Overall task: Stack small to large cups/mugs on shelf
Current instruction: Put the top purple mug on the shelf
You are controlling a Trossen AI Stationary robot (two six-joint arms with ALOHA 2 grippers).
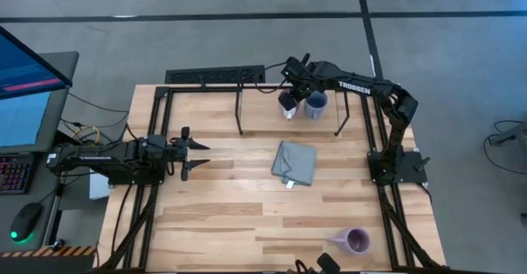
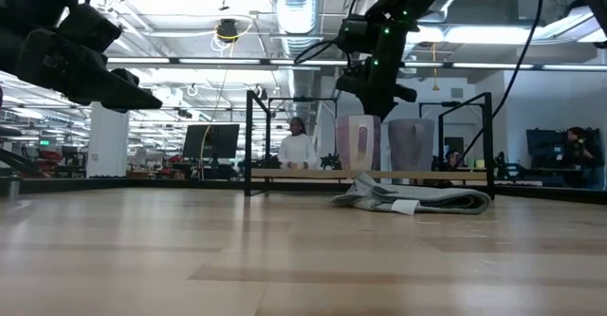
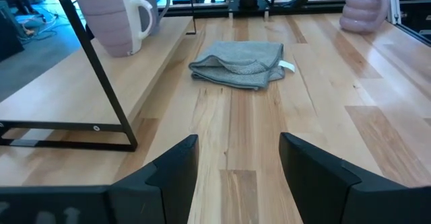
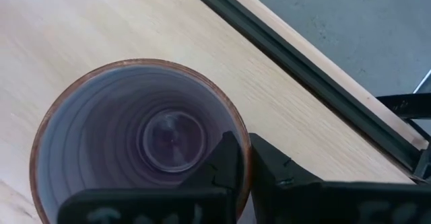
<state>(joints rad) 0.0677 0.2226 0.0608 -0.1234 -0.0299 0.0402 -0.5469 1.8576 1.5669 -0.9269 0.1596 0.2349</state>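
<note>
Three mugs, one cloth, one rack, two grippers of mine.

I count three mugs: a pale lavender mug (image 1: 288, 104) and a blue-grey mug (image 1: 316, 103) side by side at the table's (image 1: 214, 216) far edge, and a purple mug (image 1: 356, 240) near its front right corner. One folded grey cloth (image 1: 295, 162) lies mid-table. One black rod rack (image 1: 240, 109) stands along the far edge.

A light wooden counter (image 1: 222, 225) carries the low black rod shelf (image 1: 240, 113) along its far edge. Two mugs stand side by side on the shelf's board: a pale lavender mug (image 1: 288, 104) and a blue-grey mug (image 1: 316, 104). A folded grey cloth (image 1: 295, 162) lies mid-counter, and a purple mug (image 1: 356, 241) sits near the front right corner.
</note>
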